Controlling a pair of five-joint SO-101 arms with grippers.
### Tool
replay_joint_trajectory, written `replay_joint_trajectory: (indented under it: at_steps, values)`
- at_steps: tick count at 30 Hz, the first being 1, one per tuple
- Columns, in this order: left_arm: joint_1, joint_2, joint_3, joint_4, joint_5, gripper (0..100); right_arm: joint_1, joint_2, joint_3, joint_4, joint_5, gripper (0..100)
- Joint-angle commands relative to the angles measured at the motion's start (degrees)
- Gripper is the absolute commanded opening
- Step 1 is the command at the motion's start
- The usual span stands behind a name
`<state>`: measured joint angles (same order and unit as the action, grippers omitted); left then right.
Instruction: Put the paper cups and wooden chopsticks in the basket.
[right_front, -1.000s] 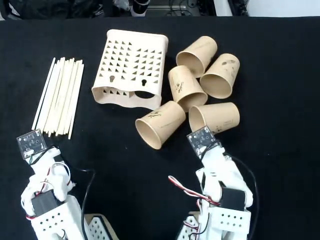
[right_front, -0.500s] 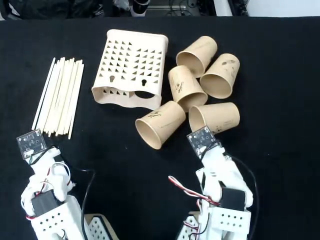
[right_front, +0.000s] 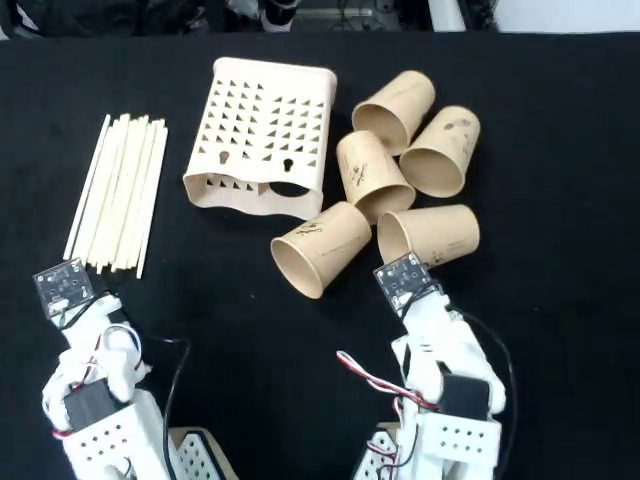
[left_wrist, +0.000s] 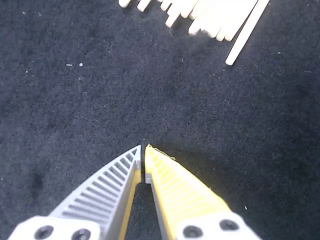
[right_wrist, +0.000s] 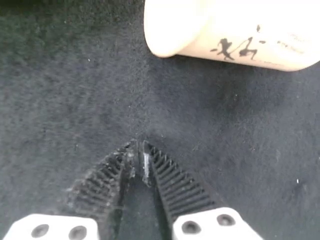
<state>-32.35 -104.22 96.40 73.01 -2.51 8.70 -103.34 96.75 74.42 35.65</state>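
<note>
Just changed: nothing that I can make out; over the last second both arms, the paper cups (right_front: 320, 248), the wooden chopsticks (right_front: 118, 192) and the basket (right_front: 262, 140) have stayed exactly where they were.
Meaning for the task: by my reading no step has begun. Every cup and every stick is outside the basket, so the whole job lies ahead.
Left arm: the left end effector (left_wrist: 144, 150) has its jaws pressed together at the tips and grips nothing. It sits low over bare cloth, with the near ends of the chopsticks a little way ahead of it.
Right arm: the right end effector (right_wrist: 138, 146) is likewise closed tip to tip and empty. One cup lies on its side close ahead of it, not touching.
Cups: five, all tipped on their sides in a cluster just beside the basket, several touching one another.
Chopsticks: a loose flat bundle, roughly parallel, on the basket's other side and apart from it.
Basket: pale and perforated, lying on a broad face rather than upright. Its opening seems to face the arms, though I cannot be sure.
Surface: the bench (right_front: 560, 320) is covered in matte black cloth, flecked with lint in the wrist views.
Room: beyond the far edge are dark gear, cables and a strip of pale wall.
</note>
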Motion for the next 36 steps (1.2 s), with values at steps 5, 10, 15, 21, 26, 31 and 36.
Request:
replay_joint_trajectory:
  at_steps: [5,10,15,21,26,31,36]
  values:
    - [0.04,-0.26,0.92,0.0,0.44,3,-4.57,-2.59,-0.13,0.26,0.26,1.3]
    - [0.04,-0.26,0.92,0.0,0.44,3,-7.38,-2.59,-0.13,0.35,0.44,1.3]
    - [-0.04,-0.26,0.92,0.0,0.44,3,-7.38,-2.68,-0.66,-0.18,0.53,1.5]
    - [-0.04,-0.26,0.92,0.0,0.44,3,-7.38,-2.59,-18.51,-0.35,-1.85,1.4]
    - [-0.04,-0.26,0.92,0.0,0.44,3,-7.3,-2.07,-36.09,0.0,-5.98,1.8]
    - [-0.04,-0.26,0.92,0.0,0.44,3,-6.95,-1.1,-44.79,0.0,-9.23,14.5]
    - [-0.04,-0.26,0.92,0.0,0.44,3,-6.95,8.84,-49.19,2.2,-11.69,15.6]
